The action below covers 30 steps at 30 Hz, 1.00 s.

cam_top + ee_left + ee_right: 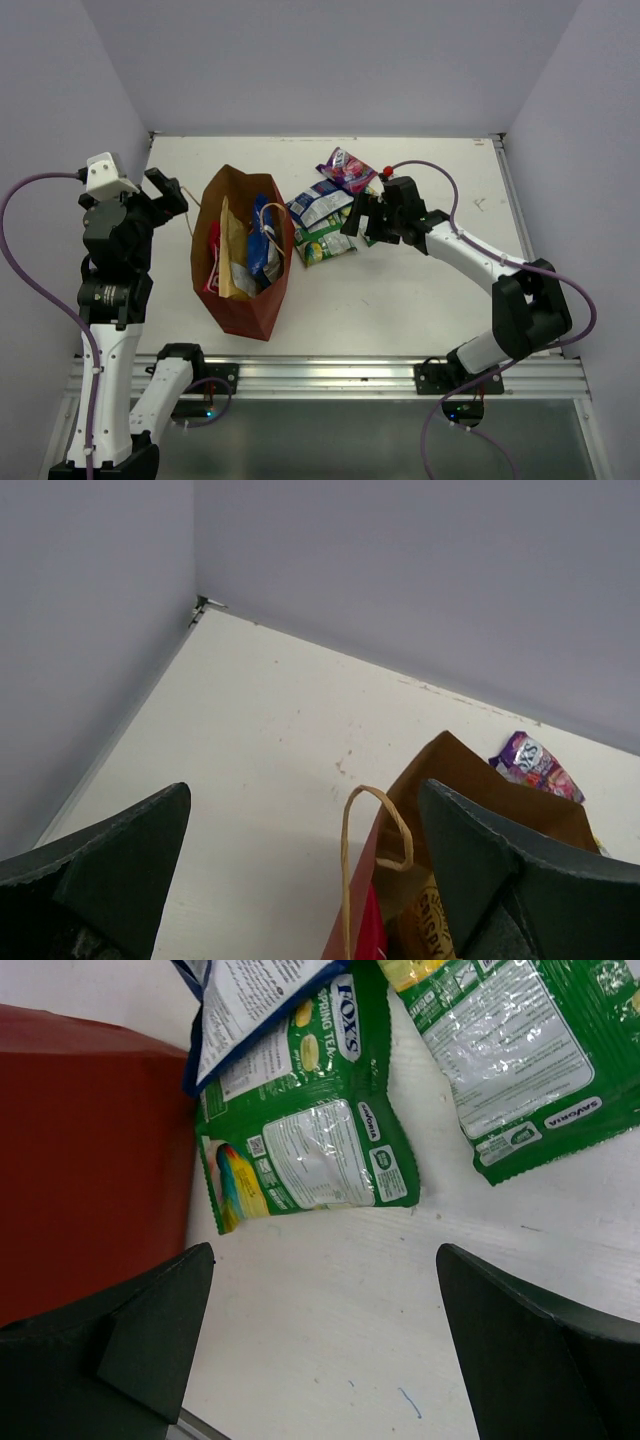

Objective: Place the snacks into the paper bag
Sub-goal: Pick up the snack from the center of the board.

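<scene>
The paper bag (pixel 255 310) stands upright left of the middle of the table, and its mouth is open to above, probably so that packets can be dropped straight in. A pink-red packet (pixel 212 262), a tan-gold packet (pixel 232 255) and a blue packet (pixel 262 240) stand inside it on edge.

The left gripper (pixel 168 197) hangs just beside the left rim of the bag. Its fingers are spread wide and hold nothing; the thin loop handle (pixel 375 820) shows between them. It seems to wait there to steady the bag.

The right gripper (pixel 362 222) hovers low over the snacks right of the bag, also spread wide and empty, likely lining up for a pick. Below it a green packet (pixel 300 1150) lies flat, just beside the red side of the bag. A blue-white packet (pixel 250 1010) overlaps its top, and a second green packet (pixel 520 1050) lies near. A small purple-pink packet (pixel 347 168) lies further back.

Plain lilac walls (pixel 330 60) close three sides. The table (pixel 400 300) is white and matt with a few small marks, and a metal rail (pixel 330 375) runs along its near edge.
</scene>
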### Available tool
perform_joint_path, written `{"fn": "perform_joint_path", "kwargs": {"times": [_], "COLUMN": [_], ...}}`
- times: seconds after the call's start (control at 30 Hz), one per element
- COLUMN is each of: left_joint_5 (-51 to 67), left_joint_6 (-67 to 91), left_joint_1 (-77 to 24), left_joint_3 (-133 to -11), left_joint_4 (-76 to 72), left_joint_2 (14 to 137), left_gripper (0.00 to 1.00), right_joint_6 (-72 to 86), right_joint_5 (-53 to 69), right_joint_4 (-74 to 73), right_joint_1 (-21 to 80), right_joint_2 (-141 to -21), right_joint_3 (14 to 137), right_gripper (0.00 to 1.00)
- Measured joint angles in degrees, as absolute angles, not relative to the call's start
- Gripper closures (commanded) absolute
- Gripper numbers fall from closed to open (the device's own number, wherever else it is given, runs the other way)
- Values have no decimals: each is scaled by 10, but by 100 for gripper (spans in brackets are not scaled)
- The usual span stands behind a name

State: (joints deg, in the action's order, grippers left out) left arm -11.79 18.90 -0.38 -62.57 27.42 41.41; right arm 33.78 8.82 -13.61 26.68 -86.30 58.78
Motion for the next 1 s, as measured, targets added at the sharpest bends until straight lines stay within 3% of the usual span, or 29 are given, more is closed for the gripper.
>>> {"fn": "perform_joint_path", "kwargs": {"times": [0.33, 0.73, 0.97, 1.0], "left_joint_5": [-176, -223, -230, -231], "left_joint_6": [174, 173, 173, 173], "left_joint_1": [-4, -7, -13, -13], "left_joint_3": [-536, -515, -508, -508], "left_joint_4": [193, 175, 175, 175], "left_joint_2": [397, 371, 374, 374], "left_gripper": [0, 1, 1, 1], "right_joint_6": [301, 234, 222, 223], "right_joint_5": [110, 133, 163, 168], "right_joint_4": [-107, -61, -12, -2], "right_joint_1": [267, 260, 255, 254], "right_joint_2": [-959, -1052, -1080, -1084], "right_joint_3": [612, 624, 634, 634], "right_gripper": [5, 7, 15, 20]}}
